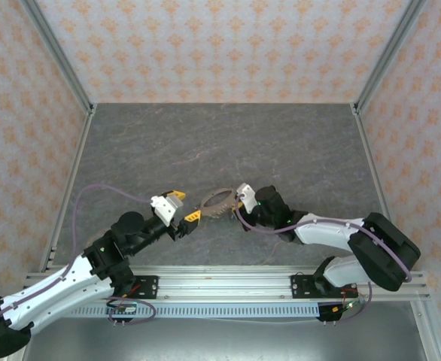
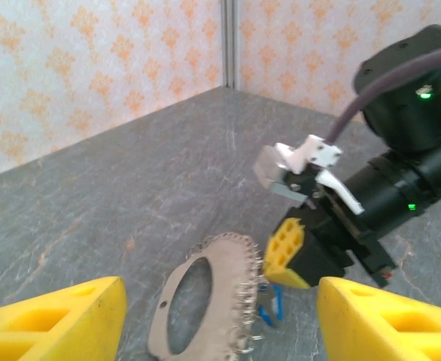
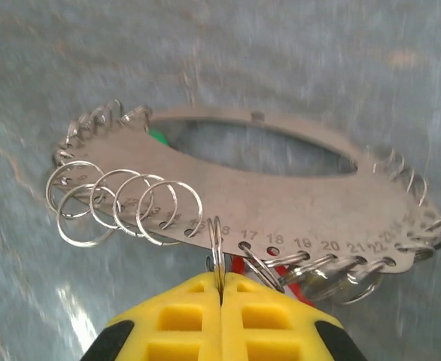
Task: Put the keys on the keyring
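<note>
Keyring [image 3: 281, 180]: ring plate at mid-desk [image 1: 205, 143], between my arms.
My right gripper [image 3: 220, 282] is pinched on one split ring [image 3: 217, 248] at its edge, and my left gripper [image 1: 184, 207] stands open beside it. Release step, I judge; next, my right gripper must let go of that ring.

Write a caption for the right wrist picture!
Shut yellow fingers pinch one small ring on a flat metal plate with numbered holes.
</note>
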`<action>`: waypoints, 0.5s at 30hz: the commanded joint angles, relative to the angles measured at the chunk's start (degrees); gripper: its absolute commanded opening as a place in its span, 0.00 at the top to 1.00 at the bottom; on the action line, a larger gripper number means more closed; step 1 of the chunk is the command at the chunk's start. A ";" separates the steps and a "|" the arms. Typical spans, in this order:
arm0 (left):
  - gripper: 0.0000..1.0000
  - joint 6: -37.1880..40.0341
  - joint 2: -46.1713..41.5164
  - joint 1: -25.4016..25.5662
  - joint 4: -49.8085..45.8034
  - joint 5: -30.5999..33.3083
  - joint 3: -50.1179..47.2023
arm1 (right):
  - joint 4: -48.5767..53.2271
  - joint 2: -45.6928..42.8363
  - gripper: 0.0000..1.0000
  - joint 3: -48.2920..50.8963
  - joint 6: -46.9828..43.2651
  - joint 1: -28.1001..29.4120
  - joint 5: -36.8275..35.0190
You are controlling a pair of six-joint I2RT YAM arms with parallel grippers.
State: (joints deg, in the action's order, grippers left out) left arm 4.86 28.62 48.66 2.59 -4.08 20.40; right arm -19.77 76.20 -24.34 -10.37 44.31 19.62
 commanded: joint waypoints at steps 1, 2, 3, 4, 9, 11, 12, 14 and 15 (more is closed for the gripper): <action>0.32 -1.30 2.79 0.11 0.50 3.37 0.59 | -1.35 -5.98 0.94 2.77 4.19 -0.11 -2.90; 0.32 -1.43 4.14 0.03 -0.08 4.08 1.27 | -0.80 -7.50 0.88 3.47 4.60 -0.11 -3.75; 0.32 -1.59 5.25 0.03 -0.43 4.95 1.84 | 0.24 -8.92 0.82 4.01 5.00 -0.11 -4.85; 0.32 -1.90 6.50 0.00 -0.71 5.82 2.45 | 1.49 -11.42 0.78 4.49 4.99 -0.11 -6.30; 0.28 -6.51 8.84 -4.30 -1.63 8.32 3.68 | 5.61 -24.08 0.63 6.56 6.25 -0.19 -17.05; 0.28 -8.75 8.95 -8.92 -4.03 8.86 4.26 | 6.65 -30.09 0.54 6.86 5.79 -0.41 -24.83; 0.27 -9.71 8.83 -11.12 -5.00 9.51 4.51 | 6.92 -32.25 0.50 6.88 4.87 -0.86 -27.75; 0.23 -11.26 8.56 -15.66 -6.14 12.14 4.50 | 7.44 -35.32 0.42 6.09 1.66 -2.69 -32.99; 0.20 -11.30 8.39 -17.48 -5.94 13.36 4.26 | 7.98 -35.59 0.40 5.48 0.73 -4.20 -34.88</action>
State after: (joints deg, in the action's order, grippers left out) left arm -3.01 37.60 34.74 -0.78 3.99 23.00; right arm -14.15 42.30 -18.13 -6.74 42.41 -3.16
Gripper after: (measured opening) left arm 0.777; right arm 0.584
